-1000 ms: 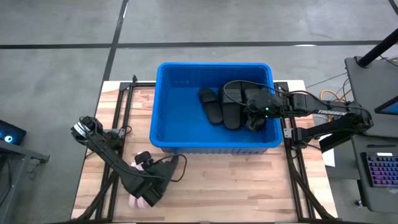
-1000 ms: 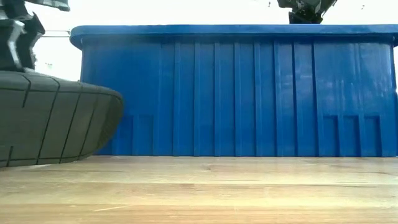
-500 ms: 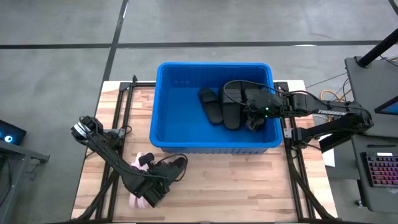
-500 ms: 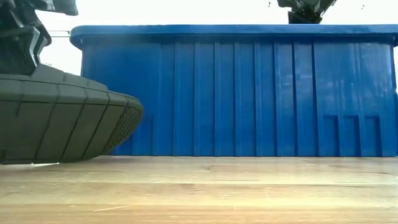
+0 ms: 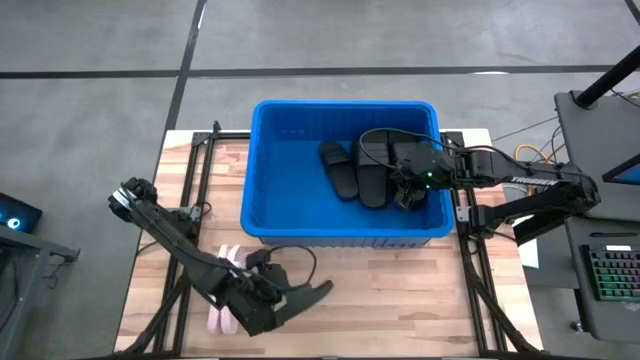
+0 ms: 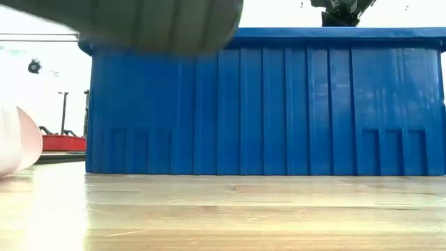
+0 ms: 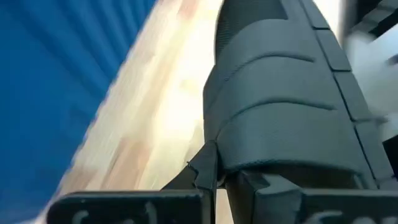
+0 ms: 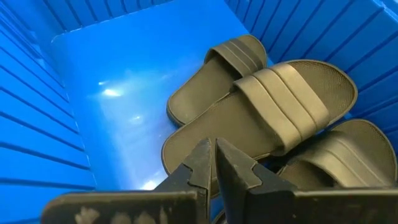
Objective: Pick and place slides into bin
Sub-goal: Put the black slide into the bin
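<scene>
In the high view, the blue bin (image 5: 345,170) stands on the wooden worktop (image 5: 400,290), toward its far side. Inside the bin, in its right half, lie black slides (image 5: 362,168) close together. The right claw (image 5: 410,190) hangs over them inside the bin, near the right wall. The left arm reaches to the near left part of the worktop, in front of the bin. There the left claw (image 5: 268,305) is closed on a black slide (image 5: 303,298), which points to the right and is apart from the bin. Pale pink slides (image 5: 228,290) lie on the worktop just beside this arm, partly hidden under it. In the low view, the front wall of the bin (image 6: 265,101) fills most of the picture. The held slide (image 6: 139,21) shows at the top left, raised clear of the worktop (image 6: 223,209). A pink slide (image 6: 15,146) shows at the left edge, resting on the wood. The right claw (image 6: 340,12) shows above the rim of the bin. In the left wrist view, the black slide (image 7: 280,106) with its ribbed strap is gripped between the fingers (image 7: 205,174). The bin wall (image 7: 56,68) is beside it, with bare wood between them. In the right wrist view, the right claw (image 8: 212,163) is closed and holds nothing. Its tips are just above three black slides (image 8: 261,118) on the bin floor (image 8: 124,106).
</scene>
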`<state>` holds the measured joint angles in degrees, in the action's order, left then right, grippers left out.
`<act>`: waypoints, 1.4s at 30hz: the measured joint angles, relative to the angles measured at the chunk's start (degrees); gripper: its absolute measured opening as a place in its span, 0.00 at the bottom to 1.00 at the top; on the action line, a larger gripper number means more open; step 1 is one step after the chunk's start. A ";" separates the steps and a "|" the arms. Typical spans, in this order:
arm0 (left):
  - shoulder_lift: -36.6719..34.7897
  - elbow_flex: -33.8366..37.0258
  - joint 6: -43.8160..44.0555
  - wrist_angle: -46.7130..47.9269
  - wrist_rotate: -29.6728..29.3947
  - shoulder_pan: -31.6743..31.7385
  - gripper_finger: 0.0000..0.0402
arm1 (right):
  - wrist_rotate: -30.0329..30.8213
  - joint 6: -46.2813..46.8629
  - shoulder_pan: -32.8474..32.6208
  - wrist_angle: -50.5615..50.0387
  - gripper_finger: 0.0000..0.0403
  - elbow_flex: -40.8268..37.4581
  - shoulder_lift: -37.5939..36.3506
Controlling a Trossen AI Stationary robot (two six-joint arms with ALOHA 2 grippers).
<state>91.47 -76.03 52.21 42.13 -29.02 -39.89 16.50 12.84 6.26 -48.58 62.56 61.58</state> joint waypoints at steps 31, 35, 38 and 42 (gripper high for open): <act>-3.98 -11.71 -34.09 -20.11 -51.27 30.90 0.00 | -0.01 0.44 0.02 1.30 0.03 0.00 0.00; -0.86 -11.67 -42.33 -20.11 -52.89 35.43 0.00 | -0.01 0.46 0.02 1.36 0.03 0.00 0.00; 2.13 -11.63 -45.94 -20.17 -50.56 38.64 0.00 | 0.28 1.49 0.13 1.41 0.03 0.00 0.00; 5.50 -11.56 -46.10 -20.12 -45.21 42.48 0.00 | 8.75 10.45 0.13 1.38 0.03 0.00 -0.84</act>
<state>96.97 -87.59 6.11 22.01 -74.22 2.59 25.25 23.29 6.39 -47.20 62.57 60.74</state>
